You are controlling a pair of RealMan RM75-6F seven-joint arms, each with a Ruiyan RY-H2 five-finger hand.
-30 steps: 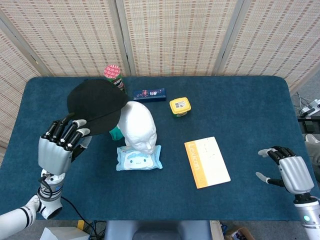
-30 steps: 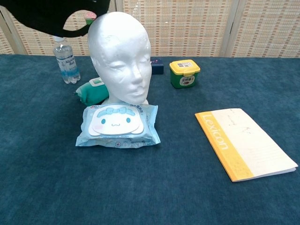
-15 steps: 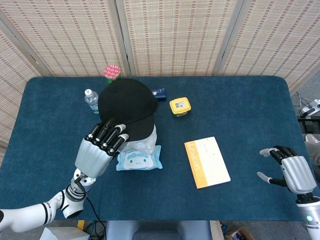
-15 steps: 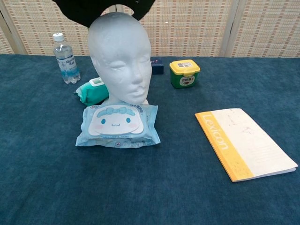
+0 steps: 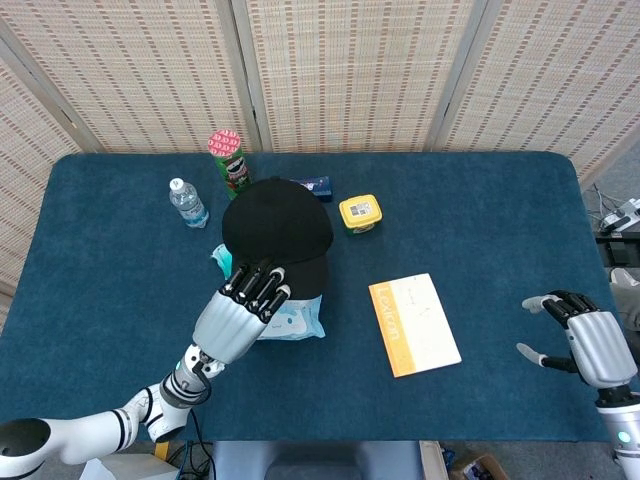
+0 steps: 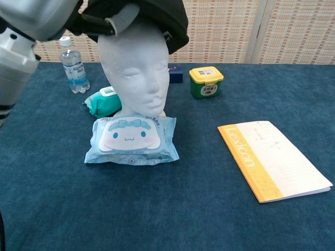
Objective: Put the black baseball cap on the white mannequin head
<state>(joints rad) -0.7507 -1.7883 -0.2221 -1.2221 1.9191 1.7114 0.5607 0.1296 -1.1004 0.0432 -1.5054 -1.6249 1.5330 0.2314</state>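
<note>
Overhead, blue-clothed table (image 5: pixel 480 200) before wicker screens (image 5: pixel 340 70)

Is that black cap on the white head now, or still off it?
On: the black cap covers the crown of the white head, with the left hand holding its brim.

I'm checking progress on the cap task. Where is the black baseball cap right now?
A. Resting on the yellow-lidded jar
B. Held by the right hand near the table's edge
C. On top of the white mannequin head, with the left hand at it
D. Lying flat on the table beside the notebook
C: the black baseball cap sits over the crown of the white mannequin head, and the left hand grips its brim.
</note>
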